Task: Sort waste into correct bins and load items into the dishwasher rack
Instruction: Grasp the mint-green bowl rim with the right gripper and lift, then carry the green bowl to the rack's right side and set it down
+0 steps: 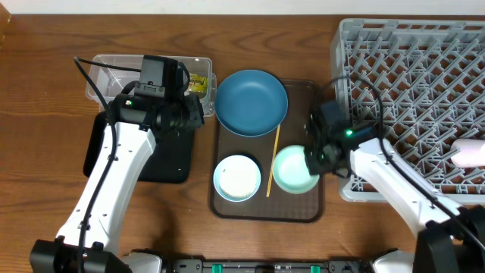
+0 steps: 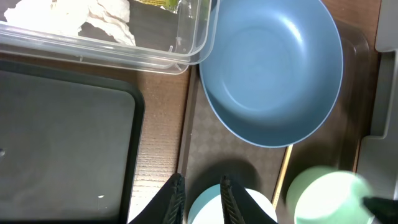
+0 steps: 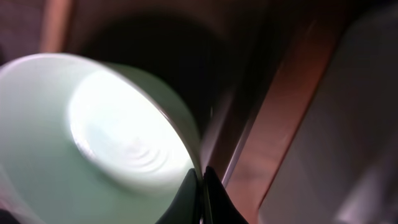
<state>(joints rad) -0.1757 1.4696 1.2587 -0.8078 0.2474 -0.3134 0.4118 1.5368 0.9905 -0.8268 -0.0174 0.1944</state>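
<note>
The big square grey plastic lattice rack (image 1: 409, 45) sits at the right. Beside it, a flat brown serving tray (image 1: 303, 208) bears a large dark blue bowl (image 1: 251, 102). Over the tray, the right gripper (image 3: 200, 193) pinches a small pale mint bowl (image 1: 292, 173) by the rim. The left gripper (image 2: 200, 199) is narrowly parted and empty.

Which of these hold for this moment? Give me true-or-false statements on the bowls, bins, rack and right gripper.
1. The blue bowl sits on the brown tray. True.
2. The right gripper is shut on the mint bowl at its rim. True.
3. The pink cup stands on the brown tray. False: it lies in the rack.
4. The yellow stick lies in the clear tub. False: it lies on the brown tray, beside the mint bowl.
5. The tissue is in the clear tub. True.
</note>
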